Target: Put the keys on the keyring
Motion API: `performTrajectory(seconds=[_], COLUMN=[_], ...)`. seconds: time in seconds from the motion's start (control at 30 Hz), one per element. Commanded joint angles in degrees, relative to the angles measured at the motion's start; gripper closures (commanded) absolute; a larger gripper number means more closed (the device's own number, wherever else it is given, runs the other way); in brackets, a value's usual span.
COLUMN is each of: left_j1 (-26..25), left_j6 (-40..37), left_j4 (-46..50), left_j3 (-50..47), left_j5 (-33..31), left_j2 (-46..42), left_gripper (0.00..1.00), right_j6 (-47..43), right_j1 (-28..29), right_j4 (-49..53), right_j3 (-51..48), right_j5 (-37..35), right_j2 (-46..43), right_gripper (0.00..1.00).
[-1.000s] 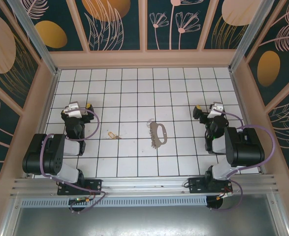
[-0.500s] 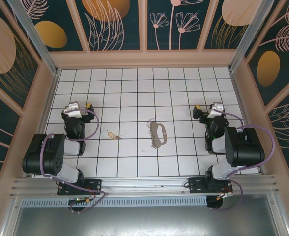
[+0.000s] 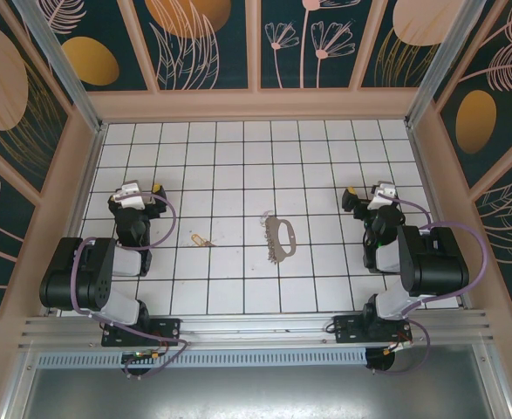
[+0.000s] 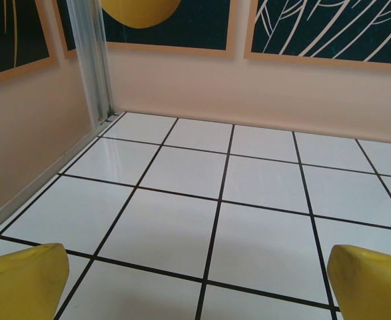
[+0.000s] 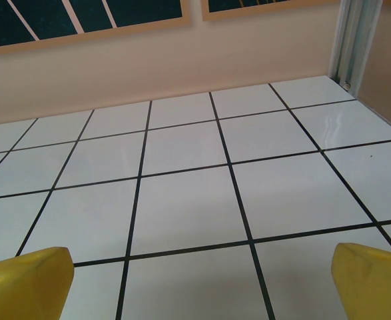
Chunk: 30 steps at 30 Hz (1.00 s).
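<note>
Keys lie untouched; left gripper and right gripper both spread wide, empty.

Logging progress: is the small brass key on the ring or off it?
Off. The brass key lies alone on the white tiles, clearly apart from the keyring with its silvery keys.
</note>
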<state>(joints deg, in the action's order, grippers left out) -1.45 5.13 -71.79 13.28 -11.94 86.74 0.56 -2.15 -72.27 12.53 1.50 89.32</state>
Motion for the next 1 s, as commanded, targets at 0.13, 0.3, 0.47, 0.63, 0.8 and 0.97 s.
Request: performTrajectory(seconds=[0.13,0.3,0.47,0.63,0.8,0.97], left_j1=[0.06,0.08,0.13,0.32,0.4,0.4], left_j6=[-0.61,-0.64,-0.62,-0.47,-0.47,-0.72], left_j4=[-1.51,-1.51,-1.51,-1.11,-0.98,-1.1], left_j3=[-0.01,-0.01,-0.01,0.25,0.3,0.19], left_j5=[0.96,0.96,0.96,1.47,1.66,2.48], left_j2=[0.22,0.24,0.32,0.35,0.35,0.08], left_gripper=[0.01,0.01,0.01,0.01,0.01,0.01], right_j6=[0.67,0.68,0.8,0.76,0.76,-0.96], right_j1=[-0.02,-0.04,-0.13,-0.16,-0.09,2.3], right_j4=[-3.84,-3.79,-3.74,-3.75,-3.6,-5.28], right_j3=[-0.31,-0.26,-0.28,-0.22,-0.17,-1.15], right_j5=[-0.39,-0.32,-0.18,-0.18,-0.32,-4.57], right_j2=[0.07,0.15,0.11,0.04,0.14,-0.34], right_gripper=[0.01,0.01,0.01,0.01,0.01,0.01])
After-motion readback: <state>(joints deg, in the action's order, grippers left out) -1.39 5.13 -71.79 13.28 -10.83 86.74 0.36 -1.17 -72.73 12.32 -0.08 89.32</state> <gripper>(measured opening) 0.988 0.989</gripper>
